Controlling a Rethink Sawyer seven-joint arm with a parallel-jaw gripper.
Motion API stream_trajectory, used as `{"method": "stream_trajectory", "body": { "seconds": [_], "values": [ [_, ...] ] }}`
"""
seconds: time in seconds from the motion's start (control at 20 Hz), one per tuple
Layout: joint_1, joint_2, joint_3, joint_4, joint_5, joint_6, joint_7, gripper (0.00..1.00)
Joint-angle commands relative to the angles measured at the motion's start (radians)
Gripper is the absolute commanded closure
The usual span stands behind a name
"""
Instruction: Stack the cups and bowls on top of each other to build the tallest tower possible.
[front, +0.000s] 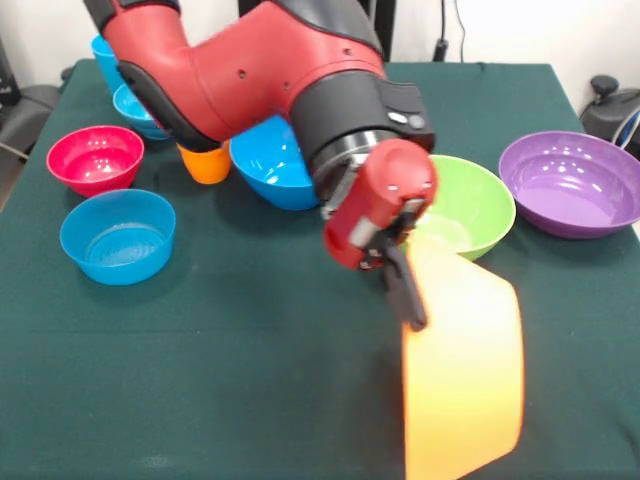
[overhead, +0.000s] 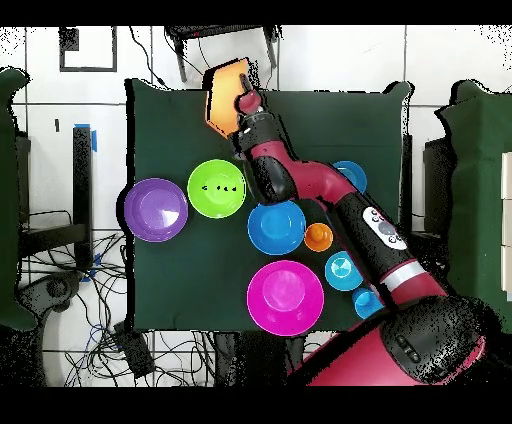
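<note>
Orange bowl (front: 462, 370) glossy, tipped on edge, rim apparently pinched by end effector (front: 408, 300).

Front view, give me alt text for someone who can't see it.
A red robot arm's gripper holds a big orange bowl tipped on edge above a dark green table. Behind it sit green, purple, blue, red and light blue bowls, unstacked.
</note>
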Motion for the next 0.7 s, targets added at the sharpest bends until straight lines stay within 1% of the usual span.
{"method": "stream_trajectory", "body": {
  "seconds": [0.05, 0.2, 0.4, 0.55, 0.7],
  "values": [
    [-0.064, 0.095, -0.095, 0.008, -0.149, 0.305, -0.075, 1.00],
    [-0.133, 0.150, -0.025, -0.008, -0.203, 0.369, -0.118, 1.00],
    [-0.203, 0.217, 0.054, -0.032, -0.262, 0.450, -0.186, 1.00],
    [-0.263, 0.293, 0.121, -0.052, -0.299, 0.524, -0.276, 1.00],
    [-0.309, 0.350, 0.161, -0.067, -0.335, 0.564, -0.343, 1.00]
  ]
}}
